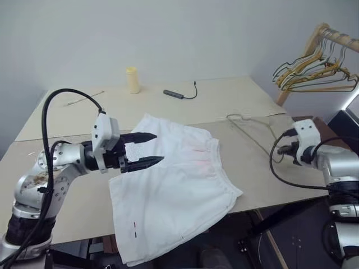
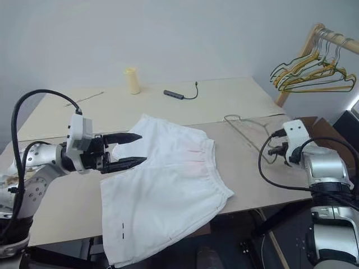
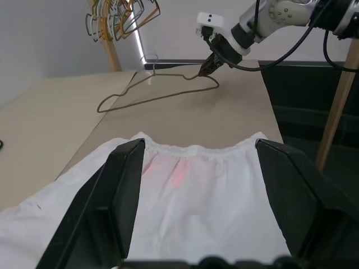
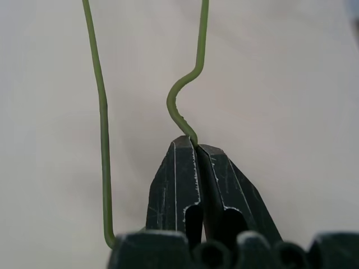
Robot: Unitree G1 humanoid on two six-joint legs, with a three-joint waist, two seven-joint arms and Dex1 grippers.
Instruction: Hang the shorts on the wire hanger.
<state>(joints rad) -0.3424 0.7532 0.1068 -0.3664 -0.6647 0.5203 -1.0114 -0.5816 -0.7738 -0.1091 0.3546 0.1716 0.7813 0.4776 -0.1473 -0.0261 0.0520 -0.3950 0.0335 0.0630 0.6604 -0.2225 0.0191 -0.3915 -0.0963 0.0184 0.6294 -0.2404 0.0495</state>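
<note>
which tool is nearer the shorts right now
Left. The left tool hovers open over the shorts. The right tool is off beside them, shut on the wire hanger.

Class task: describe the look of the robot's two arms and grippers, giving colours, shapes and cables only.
Both arms are silver-grey metal with rounded joints. Each carries a white boxy wrist block and a thick black cable looping from it. The left gripper has two black, tapering, pointed fingers. The right gripper has the same black fingers, which look scuffed in the right wrist view.
</note>
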